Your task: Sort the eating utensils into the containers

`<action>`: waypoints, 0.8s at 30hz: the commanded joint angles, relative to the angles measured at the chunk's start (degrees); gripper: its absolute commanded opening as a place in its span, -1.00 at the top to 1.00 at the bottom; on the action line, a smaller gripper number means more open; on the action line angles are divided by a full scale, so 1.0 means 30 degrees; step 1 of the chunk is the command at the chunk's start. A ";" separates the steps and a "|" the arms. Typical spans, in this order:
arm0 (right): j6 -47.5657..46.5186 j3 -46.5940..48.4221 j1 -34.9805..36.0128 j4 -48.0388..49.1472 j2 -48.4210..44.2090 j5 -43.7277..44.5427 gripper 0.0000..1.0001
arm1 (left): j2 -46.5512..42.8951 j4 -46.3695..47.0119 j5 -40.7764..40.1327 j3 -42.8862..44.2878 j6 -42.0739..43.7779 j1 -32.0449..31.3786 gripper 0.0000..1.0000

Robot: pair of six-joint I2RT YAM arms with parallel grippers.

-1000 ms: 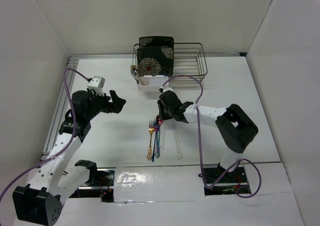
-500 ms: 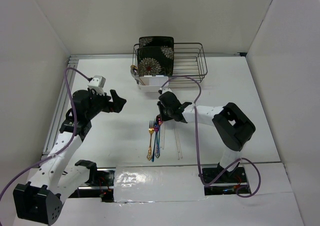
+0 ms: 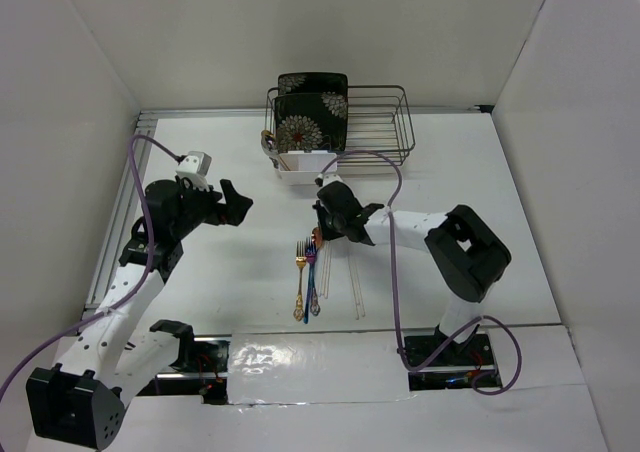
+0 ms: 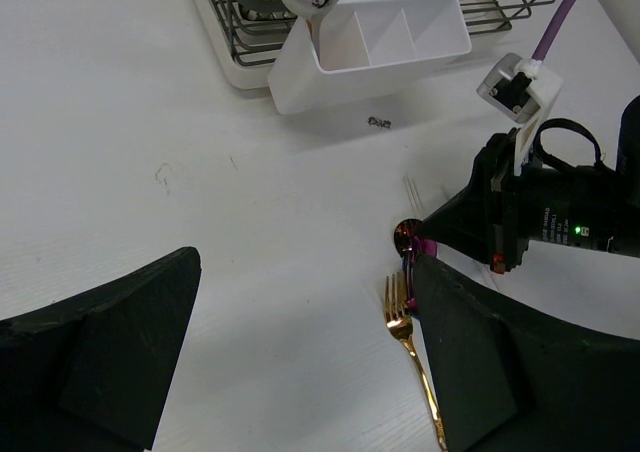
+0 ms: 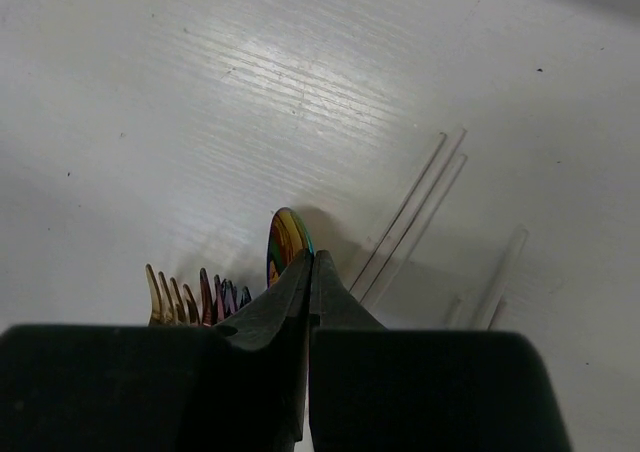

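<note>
My right gripper (image 3: 320, 231) is shut on the neck of an iridescent purple-blue spoon (image 5: 288, 242), whose bowl stands on edge just past the fingertips (image 5: 308, 257). The spoon's handle runs back toward me along the table (image 3: 314, 302). A gold fork (image 3: 299, 282) and purple-blue forks (image 5: 225, 297) lie beside it. Pale chopsticks (image 3: 355, 282) lie just to the right. The white compartment caddy (image 3: 300, 167) stands at the wire rack's front. My left gripper (image 3: 238, 205) is open and empty, above the table to the left; its view shows the gold fork (image 4: 408, 337) and the caddy (image 4: 380, 47).
A dark wire dish rack (image 3: 380, 122) stands at the back with black floral plates (image 3: 312, 112) upright in it. A small dark speck (image 4: 378, 122) lies in front of the caddy. White walls close in the table on both sides.
My right gripper has edged slightly away from me and closed at the spoon's bowl end, which now stands tilted on edge. The left arm has barely moved.
</note>
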 commanded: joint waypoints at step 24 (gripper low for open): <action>-0.4896 0.2541 -0.0142 0.1706 -0.9495 -0.5937 1.00 | 0.5849 0.2089 1.2958 0.4840 0.1525 -0.0975 -0.92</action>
